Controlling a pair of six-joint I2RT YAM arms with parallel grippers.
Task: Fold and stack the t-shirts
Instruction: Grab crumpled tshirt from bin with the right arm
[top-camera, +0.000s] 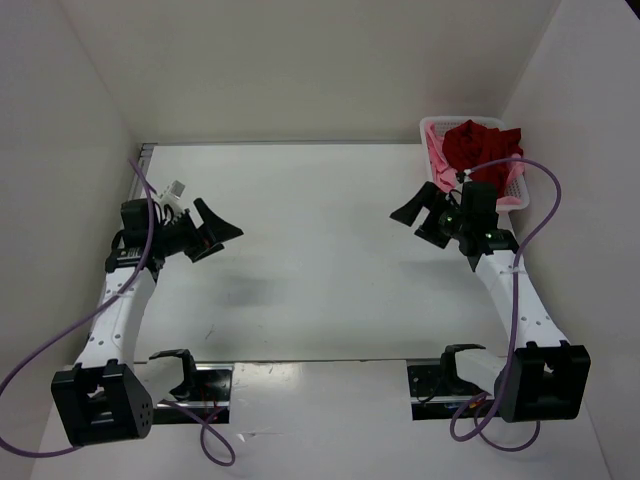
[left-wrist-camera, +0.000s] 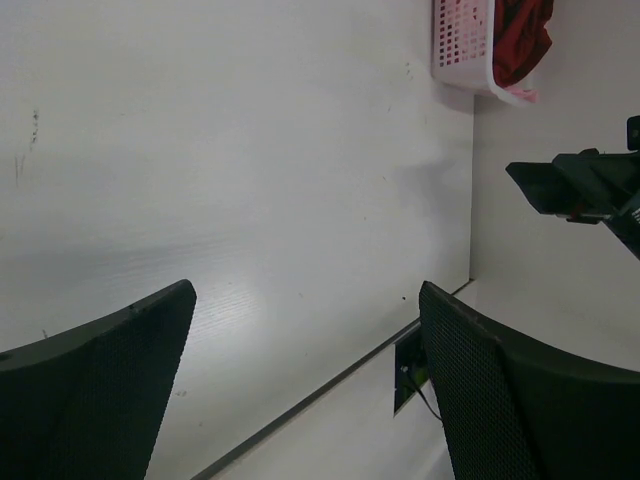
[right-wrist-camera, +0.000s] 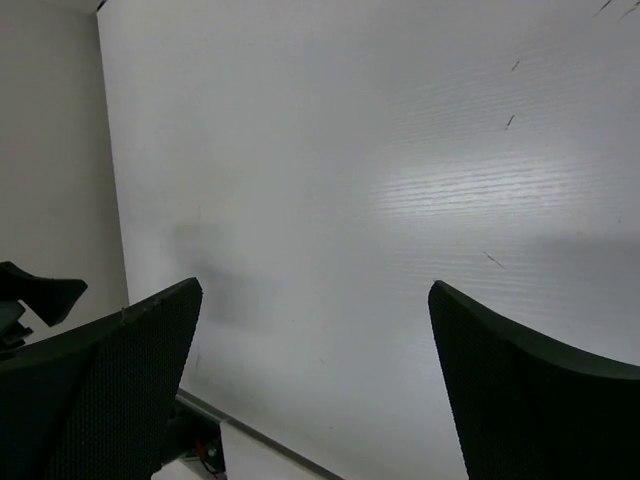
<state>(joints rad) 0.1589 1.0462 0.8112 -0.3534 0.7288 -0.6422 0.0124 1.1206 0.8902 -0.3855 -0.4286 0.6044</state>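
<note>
A dark red t-shirt (top-camera: 482, 146) lies crumpled in a white mesh basket (top-camera: 433, 124) at the table's far right corner. A light pink t-shirt (top-camera: 438, 166) lies under it. No bright magenta shirt shows. The left wrist view also shows the basket (left-wrist-camera: 462, 42), the dark red shirt (left-wrist-camera: 520, 35) and a pink edge (left-wrist-camera: 518, 95). My left gripper (top-camera: 222, 236) is open and empty above the table's left side; its jaws stand wide apart in its wrist view (left-wrist-camera: 307, 295). My right gripper (top-camera: 408, 222) is open and empty just left of the basket, its jaws also wide apart (right-wrist-camera: 315, 290).
White walls close in the table on the left, back and right. A metal strip (top-camera: 300, 366) runs along the near edge between the arm bases. The right gripper's finger (left-wrist-camera: 560, 185) shows in the left wrist view.
</note>
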